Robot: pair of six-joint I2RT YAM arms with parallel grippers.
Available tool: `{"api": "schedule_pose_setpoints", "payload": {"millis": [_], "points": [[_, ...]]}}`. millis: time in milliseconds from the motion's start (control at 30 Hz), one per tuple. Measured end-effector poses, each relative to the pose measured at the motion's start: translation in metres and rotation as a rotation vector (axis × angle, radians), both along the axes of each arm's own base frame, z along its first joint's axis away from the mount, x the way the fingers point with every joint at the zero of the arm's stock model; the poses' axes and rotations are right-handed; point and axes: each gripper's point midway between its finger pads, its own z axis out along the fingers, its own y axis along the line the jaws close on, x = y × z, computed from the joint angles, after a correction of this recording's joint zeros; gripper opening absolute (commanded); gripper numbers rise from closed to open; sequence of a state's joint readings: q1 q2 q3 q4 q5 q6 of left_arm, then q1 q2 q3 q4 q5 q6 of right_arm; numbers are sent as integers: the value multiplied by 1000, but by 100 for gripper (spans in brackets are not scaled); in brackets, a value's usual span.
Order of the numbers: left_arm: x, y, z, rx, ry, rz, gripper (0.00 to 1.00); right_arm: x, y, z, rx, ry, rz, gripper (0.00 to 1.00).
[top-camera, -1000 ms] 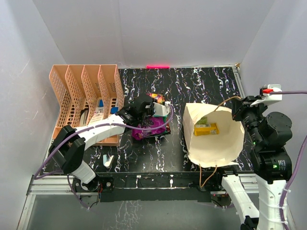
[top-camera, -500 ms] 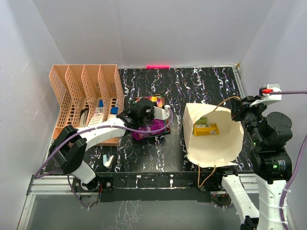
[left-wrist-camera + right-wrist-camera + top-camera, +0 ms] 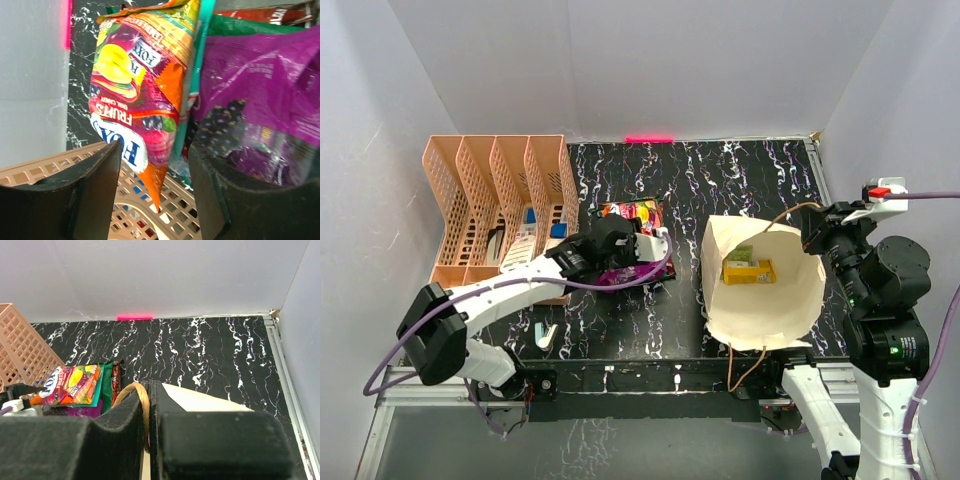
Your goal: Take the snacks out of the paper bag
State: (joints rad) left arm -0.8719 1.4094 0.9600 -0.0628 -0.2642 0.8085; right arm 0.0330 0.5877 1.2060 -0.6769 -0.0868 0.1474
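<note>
The cream paper bag [image 3: 790, 310] stands open at the near right, with a yellow and light green packet [image 3: 750, 268] inside. My right gripper [image 3: 817, 230] is shut on the bag's brown cord handle [image 3: 145, 407] at its far right rim. Other snacks lie in a pile mid-table: an orange-red-yellow packet [image 3: 631, 211] and a shiny purple one [image 3: 630, 272]. My left gripper [image 3: 632, 252] is open and empty just over the purple packet. In the left wrist view, the orange-red-yellow packet [image 3: 135, 95] and the purple one [image 3: 260, 95] lie right ahead of the open fingers [image 3: 95, 185].
A peach lattice file rack [image 3: 495, 200] stands at the far left, close beside my left arm, and shows in the left wrist view [image 3: 150, 220]. A small white piece [image 3: 546, 335] lies near the front left edge. Grey walls enclose the black marbled table [image 3: 740, 180].
My left gripper has drawn back slightly toward the near side, still over the snack pile. The right gripper and the bag have stayed put.
</note>
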Motion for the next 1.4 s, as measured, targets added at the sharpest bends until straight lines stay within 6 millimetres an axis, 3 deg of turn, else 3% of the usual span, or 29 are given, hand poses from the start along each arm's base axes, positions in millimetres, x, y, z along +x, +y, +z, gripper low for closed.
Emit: {"api": "schedule_pose_setpoints", "payload": {"millis": [100,267,333,433,533,600,733,833,900,1000,1200,1400], "points": [[-11,2,3,-25,38,-9,67,-1,0,0,2,-1,2,8],[-39,-1,24,-187,130,-25,69,-2,4,1,5,-3,23,8],[-57,-9,47,-332,180,-49,68,-3,12,-2,2,1,69,8],[-91,-26,98,-612,248,-152,68,-6,35,-12,4,23,206,8],[-129,-37,142,-850,320,-279,67,-12,66,-36,33,74,398,8],[-148,-42,160,-951,375,-351,65,-18,89,-62,108,143,533,8],[-159,-59,157,-1001,487,-389,63,-26,111,-109,278,297,657,8],[-156,-74,134,-981,575,-351,63,-24,114,-118,343,344,656,8],[-156,-79,118,-963,619,-321,63,-15,110,-113,342,333,611,8],[-158,-80,111,-959,641,-303,63,8,91,-90,304,279,472,8],[-160,-69,130,-998,586,-299,65,67,17,-33,155,138,38,8],[-165,-51,149,-1023,516,-303,65,109,-24,-8,-67,94,-141,8]]}}
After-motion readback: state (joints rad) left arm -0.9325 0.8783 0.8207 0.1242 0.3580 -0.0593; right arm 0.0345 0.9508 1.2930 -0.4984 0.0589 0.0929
